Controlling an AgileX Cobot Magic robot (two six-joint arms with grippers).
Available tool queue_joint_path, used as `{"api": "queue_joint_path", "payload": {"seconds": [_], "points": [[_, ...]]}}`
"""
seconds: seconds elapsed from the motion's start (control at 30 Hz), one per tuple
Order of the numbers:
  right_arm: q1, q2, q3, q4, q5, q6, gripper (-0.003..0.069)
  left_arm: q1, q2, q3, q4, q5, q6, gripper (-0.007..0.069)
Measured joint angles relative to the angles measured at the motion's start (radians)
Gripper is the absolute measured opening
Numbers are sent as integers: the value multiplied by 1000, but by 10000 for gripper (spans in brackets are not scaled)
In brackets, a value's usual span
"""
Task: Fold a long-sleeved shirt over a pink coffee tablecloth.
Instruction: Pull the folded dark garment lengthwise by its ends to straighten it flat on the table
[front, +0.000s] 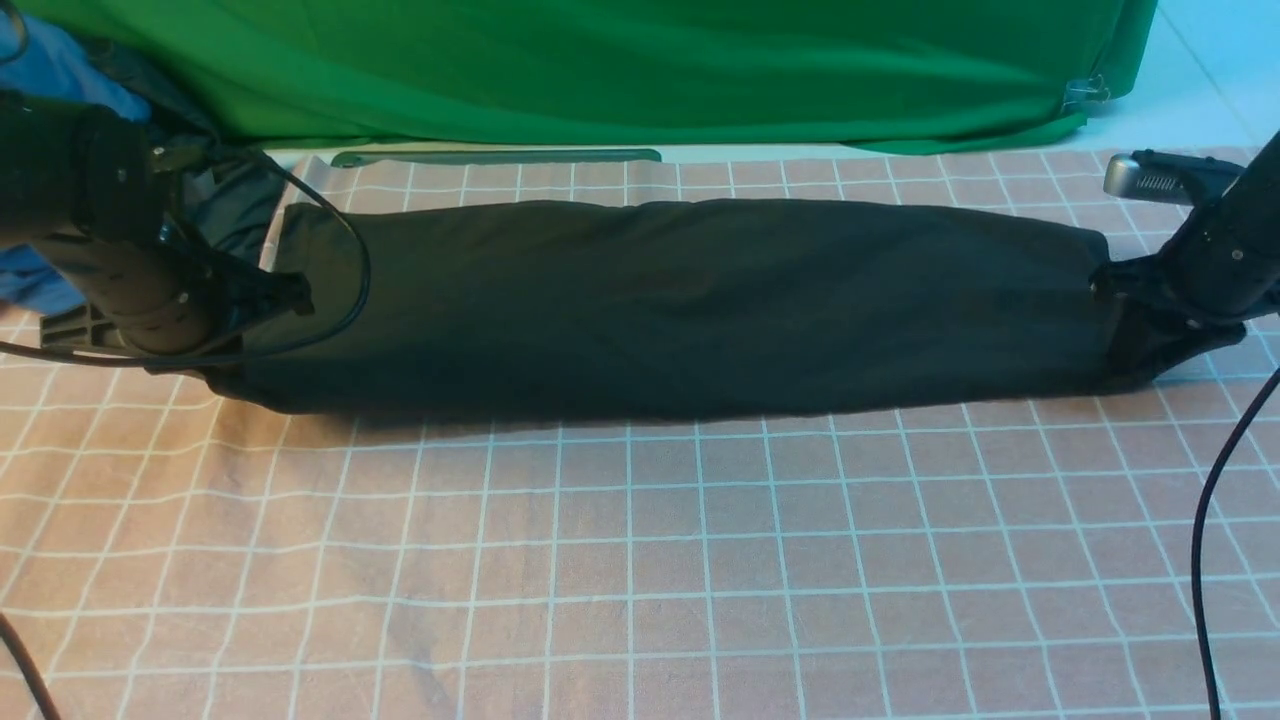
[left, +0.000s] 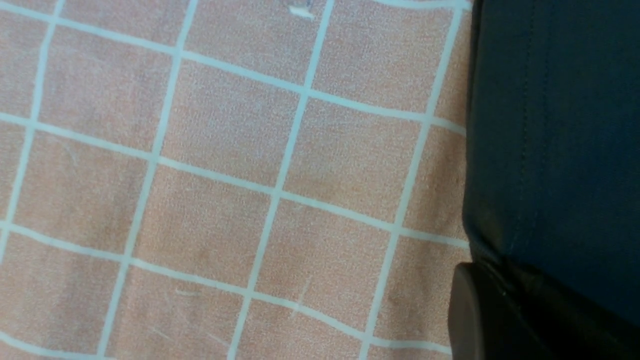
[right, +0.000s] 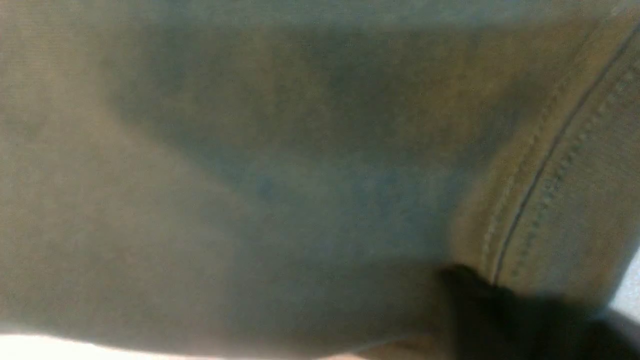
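Note:
The long-sleeved shirt (front: 680, 310) lies as one long black band across the far half of the pink coffee tablecloth (front: 640, 560). My left gripper (front: 295, 295) is shut on its left end. In the left wrist view the black cloth (left: 555, 125) runs down into the dark finger (left: 480, 315) beside the pink grid (left: 225, 190). My right gripper (front: 1105, 285) is at the right end, where the cloth gathers at its tip. The right wrist view is blurred: stitched fabric (right: 250, 175) fills it, and a dark finger (right: 480, 305) presses against it.
A green backdrop cloth (front: 640, 70) hangs along the far edge. A blue garment (front: 50, 70) and a dark grey one (front: 235, 205) lie behind my left arm. A black cable (front: 1200, 520) hangs at the right, another loops at the left (front: 350, 260).

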Motion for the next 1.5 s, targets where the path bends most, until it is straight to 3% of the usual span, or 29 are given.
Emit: {"api": "queue_joint_path", "payload": {"seconds": [0.07,0.23,0.47,0.7,0.9,1.07,1.13,1.17,1.33,1.5], "points": [[0,-5,-10,-5,43,-5,86,0,-4,0,-1,17,-4,30],[-2,-76,-4,-62,139,0,86,0,-34,-9,-13,83,-6,30],[-8,-352,247,-117,159,29,86,29,-171,28,-90,234,-7,30],[-13,-506,568,-147,171,29,88,48,-369,301,-125,325,-12,30],[-14,-562,685,-161,117,36,122,49,-532,463,-127,346,-12,30],[-14,-563,691,-170,95,46,223,49,-579,507,-126,347,-12,36],[-14,-563,691,-183,100,58,335,49,-582,512,-105,354,-21,83],[-14,-563,691,-185,101,58,345,49,-582,512,-103,354,-22,94],[-14,-563,690,-194,72,90,622,50,-582,512,-85,346,-33,294],[-14,-555,690,-189,-77,101,685,50,-582,496,-123,316,-33,458]]}}
